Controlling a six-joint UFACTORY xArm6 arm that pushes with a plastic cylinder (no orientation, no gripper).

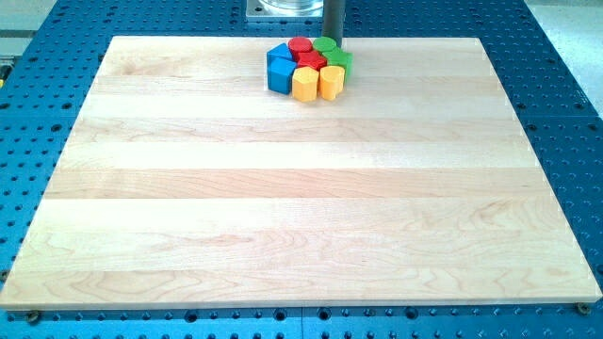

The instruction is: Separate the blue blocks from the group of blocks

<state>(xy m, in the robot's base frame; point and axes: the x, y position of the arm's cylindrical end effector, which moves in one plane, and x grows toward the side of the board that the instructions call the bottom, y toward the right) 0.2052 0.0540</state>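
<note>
A tight group of blocks sits near the board's top edge, just left of centre. Two blue blocks form its left side: one at the back (279,54) and a larger one in front (280,75). A red cylinder (300,44) and a red block (311,62) are in the middle. Two green blocks (324,44) (339,61) are on the right. Two yellow blocks (304,85) (330,82) are at the front. My tip (334,49) comes down at the group's top right, against the green blocks, on the far side from the blue ones.
The wooden board (301,207) lies on a blue perforated table (565,113). A metal base (283,8) shows at the view's top, just behind the group.
</note>
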